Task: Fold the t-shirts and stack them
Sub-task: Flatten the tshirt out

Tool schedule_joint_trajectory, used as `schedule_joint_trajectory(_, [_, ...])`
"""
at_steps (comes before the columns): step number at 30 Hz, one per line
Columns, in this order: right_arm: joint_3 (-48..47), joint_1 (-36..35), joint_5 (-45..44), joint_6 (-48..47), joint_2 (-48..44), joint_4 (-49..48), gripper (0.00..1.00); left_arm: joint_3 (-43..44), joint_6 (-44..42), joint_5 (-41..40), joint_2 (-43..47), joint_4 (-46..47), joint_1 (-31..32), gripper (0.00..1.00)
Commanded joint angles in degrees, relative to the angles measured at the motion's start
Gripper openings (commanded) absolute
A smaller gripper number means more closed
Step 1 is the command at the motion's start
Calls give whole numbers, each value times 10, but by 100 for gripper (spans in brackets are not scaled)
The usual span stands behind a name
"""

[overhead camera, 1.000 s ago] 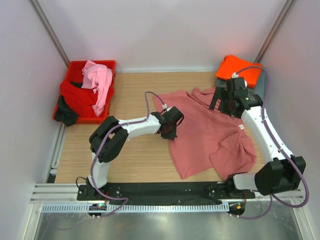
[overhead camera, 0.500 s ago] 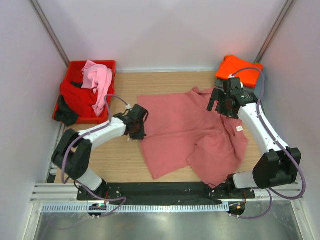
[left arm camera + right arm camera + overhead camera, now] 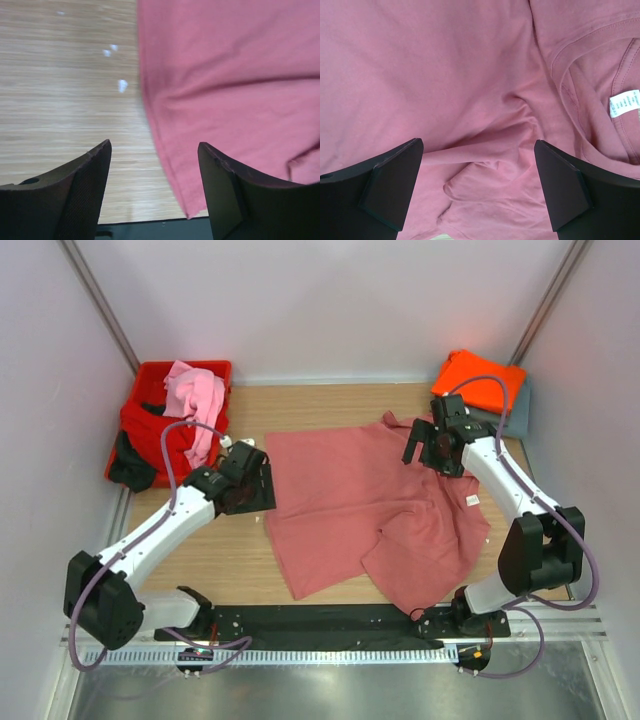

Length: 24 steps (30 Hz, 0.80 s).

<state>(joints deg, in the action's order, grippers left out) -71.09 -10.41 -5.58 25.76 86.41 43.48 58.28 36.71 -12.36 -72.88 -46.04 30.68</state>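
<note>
We dragged the pink shirt (image 3: 350, 490) toward nine o'clock, flatter for folding; left gripper (image 3: 154, 145) and right gripper (image 3: 478, 141) gape empty.

Bare table (image 3: 235, 555) left of salmon shirt (image 3: 350, 490); crate (image 3: 150, 367) blocks far-left corner.

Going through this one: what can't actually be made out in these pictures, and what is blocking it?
- Top view: the dark shirt in the red crate is mostly buried under the red shirt and light pink shirt, so the garment count is unclear.
- Top view: grey-blue cloth shows only as a sliver under the orange shirt.
- Right wrist view: the print on the salmon shirt's label is too small to read.
- Left wrist view: the hem runs behind the left tool.
</note>
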Motion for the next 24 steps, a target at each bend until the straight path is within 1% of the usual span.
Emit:
schedule_joint_trajectory(1, [-8, -6, 6, 10, -5, -27, 100, -32, 47, 54, -7, 58, 50, 72])
schedule_joint_trajectory(3, [-4, -9, 3, 10, -7, -25, 100, -52, 64, 44, -23, 68, 67, 75])
schedule_joint_trajectory(4, [-4, -9, 0, 7, -11, -24, 100, -60, 70, 51, -30, 75, 72, 75])
schedule_joint_trajectory(6, [-1, -11, -8, 5, -19, -17, 100, -87, 86, 65, -35, 97, 98, 74])
schedule_joint_trajectory(7, [1, -10, -9, 5, -23, -16, 100, -97, 108, 61, -33, 104, 112, 74])
schedule_joint_trajectory(8, [2, -10, -11, 4, -29, -14, 100, -119, 119, 61, -32, 121, 138, 74])
schedule_joint_trajectory(12, [7, -10, -12, 3, -36, -14, 100, -165, 157, 69, -51, 159, 174, 69])
schedule_joint_trajectory(13, [7, -9, -12, 4, -36, -14, 100, -173, 162, 71, -58, 176, 184, 65])
schedule_joint_trajectory(14, [7, -10, -13, 3, -34, -14, 100, -186, 168, 79, -66, 186, 190, 63])
schedule_joint_trajectory(17, [10, -10, -20, 0, -34, -13, 100, -201, 179, 93, -94, 222, 206, 53])
schedule_joint_trajectory(18, [9, -9, -21, -2, -30, -13, 100, -204, 180, 95, -108, 230, 214, 37])
schedule_joint_trajectory(20, [9, -9, -22, -3, -29, -13, 100, -210, 180, 100, -118, 249, 220, 20])
schedule_joint_trajectory(21, [7, -10, -24, -5, -28, -11, 100, -212, 174, 100, -119, 251, 221, 0])
schedule_joint_trajectory(23, [6, -10, -29, -7, -28, -7, 100, -212, 166, 88, -105, 227, 221, 0])
schedule_joint_trajectory(24, [4, -9, -30, -10, -28, -7, 100, -209, 152, 60, -91, 207, 221, 0])
